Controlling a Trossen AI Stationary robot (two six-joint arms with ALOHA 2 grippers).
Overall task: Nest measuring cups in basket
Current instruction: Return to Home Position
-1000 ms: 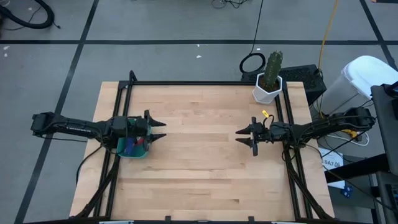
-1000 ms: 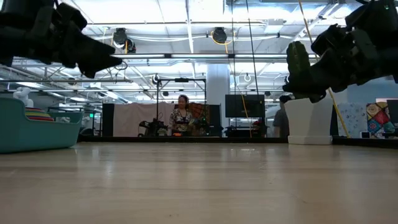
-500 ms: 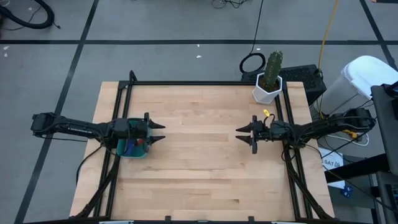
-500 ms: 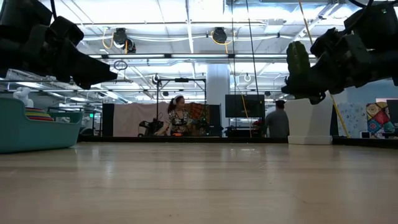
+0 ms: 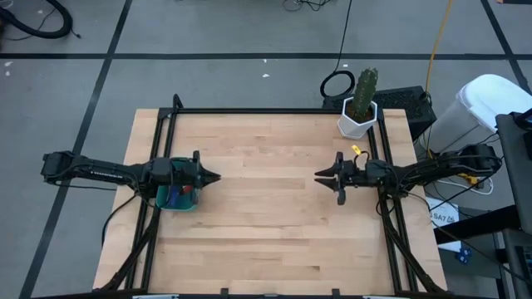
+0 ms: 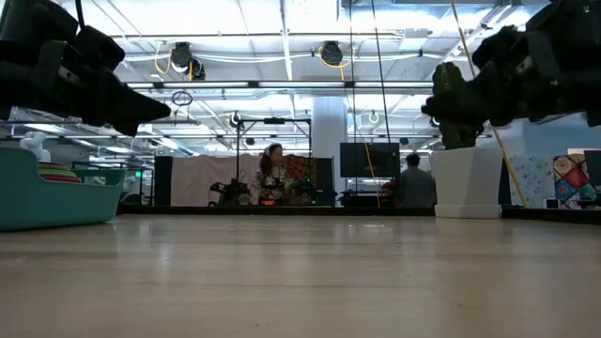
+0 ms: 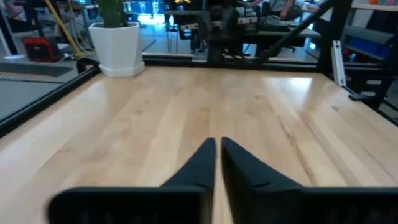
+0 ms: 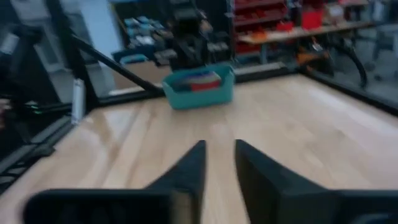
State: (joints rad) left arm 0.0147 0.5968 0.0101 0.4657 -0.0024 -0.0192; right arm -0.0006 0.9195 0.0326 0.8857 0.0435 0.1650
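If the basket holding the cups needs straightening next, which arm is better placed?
Left, probably. The left tool hangs just over the basket at the left side of the table. The right tool is far across, near the cactus pot.

White pot (image 5: pixel 357 122) with cactus (image 5: pixel 366 86) on a corner of the wooden table (image 5: pixel 274 232)

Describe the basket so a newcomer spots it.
On the pale wooden table, look at its left edge, beneath the shut left end effector; the right end effector hangs opposite. There sits the small teal rectangular plastic basket; unlike the white cactus pot, it holds coloured nested measuring cups.
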